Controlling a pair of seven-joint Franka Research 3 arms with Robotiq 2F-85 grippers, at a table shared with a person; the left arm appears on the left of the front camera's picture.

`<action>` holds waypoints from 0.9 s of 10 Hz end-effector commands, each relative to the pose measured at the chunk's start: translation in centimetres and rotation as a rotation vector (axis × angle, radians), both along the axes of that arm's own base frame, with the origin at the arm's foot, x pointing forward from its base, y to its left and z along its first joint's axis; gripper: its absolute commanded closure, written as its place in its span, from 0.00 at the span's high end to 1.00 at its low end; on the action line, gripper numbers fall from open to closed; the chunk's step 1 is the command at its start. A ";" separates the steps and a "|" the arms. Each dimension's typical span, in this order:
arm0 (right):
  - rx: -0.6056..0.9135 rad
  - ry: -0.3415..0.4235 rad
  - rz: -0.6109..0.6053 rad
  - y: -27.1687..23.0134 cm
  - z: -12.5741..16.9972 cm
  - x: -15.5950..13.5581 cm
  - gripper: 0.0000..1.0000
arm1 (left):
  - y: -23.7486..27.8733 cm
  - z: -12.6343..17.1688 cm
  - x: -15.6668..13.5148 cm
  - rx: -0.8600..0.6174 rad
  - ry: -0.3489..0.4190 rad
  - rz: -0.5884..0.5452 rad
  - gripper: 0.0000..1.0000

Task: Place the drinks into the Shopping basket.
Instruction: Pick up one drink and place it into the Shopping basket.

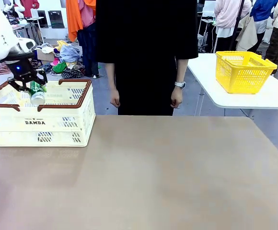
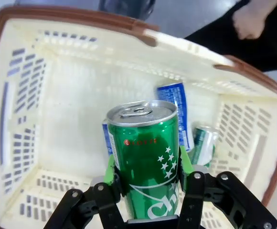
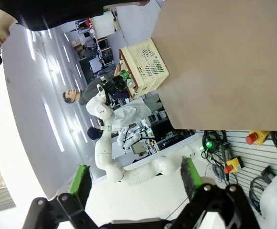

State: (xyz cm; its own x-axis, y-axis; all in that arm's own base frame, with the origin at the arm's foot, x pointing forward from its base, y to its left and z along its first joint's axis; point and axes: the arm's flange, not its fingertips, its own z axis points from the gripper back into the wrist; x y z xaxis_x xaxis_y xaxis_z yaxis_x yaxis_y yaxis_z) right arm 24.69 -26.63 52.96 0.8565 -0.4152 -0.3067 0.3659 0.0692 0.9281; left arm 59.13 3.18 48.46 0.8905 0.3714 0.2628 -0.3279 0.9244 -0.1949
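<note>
Front view: left gripper (image 1: 31,86) sits at the upper left of the frame, above the Shopping basket (image 1: 57,125), with its jaws clamped on the green can (image 1: 36,92). The can hangs tilted, silver bottom down and toward the camera, over the basket's open mouth. A person (image 1: 146,57) stands at the top centre behind the table (image 1: 144,177), hands at their sides. A yellow basket (image 1: 245,71) rests on another table at the upper right.

Left wrist view: green pads (image 2: 111,172) press on both flanks of the can at mid-body, in the lower centre of the frame. Beyond it, on the basket floor, lie a blue can (image 2: 175,110) and a further green can (image 2: 204,143), right of centre. A second blue item shows partly behind the held can; I cannot tell what it is.

Right wrist view: right gripper (image 3: 136,183) stands wide apart and empty at the bottom of the frame, well away from the basket, which appears small at the upper centre.

Handling: the can is judged rigid but thin-walled, light if empty, smooth and slippery; a grip across the middle of the cylinder suits it, firm without denting.

View difference: the left wrist view alone reveals the cans already lying inside; the front view alone shows how high the can hangs over the rim.
</note>
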 end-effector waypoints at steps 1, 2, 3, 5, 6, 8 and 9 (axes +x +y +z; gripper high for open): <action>0.004 -0.018 -0.006 0.3 0.1 0.0 1.00 | -1.1 -0.7 -0.6 0.022 0.020 0.070 0.00; 0.004 -0.018 -0.006 0.3 0.1 0.0 1.00 | -1.6 -2.1 -0.6 0.020 0.040 0.040 0.00; 0.004 -0.018 -0.006 0.3 0.1 0.0 1.00 | -2.1 -3.1 -0.6 0.024 0.063 0.021 0.00; 0.004 -0.018 -0.006 0.3 0.1 0.0 1.00 | -3.1 -4.3 -0.7 0.031 0.079 -0.013 0.00; 0.004 -0.018 -0.006 0.3 0.1 0.0 1.00 | -3.7 -5.2 -0.6 0.044 0.095 -0.040 0.00; 0.004 -0.018 -0.006 0.3 0.1 0.0 1.00 | -4.7 -6.1 -0.6 0.061 0.107 -0.071 0.00; 0.004 -0.018 -0.006 0.3 0.1 0.0 1.00 | -5.1 -6.3 -0.6 0.064 0.105 -0.075 0.00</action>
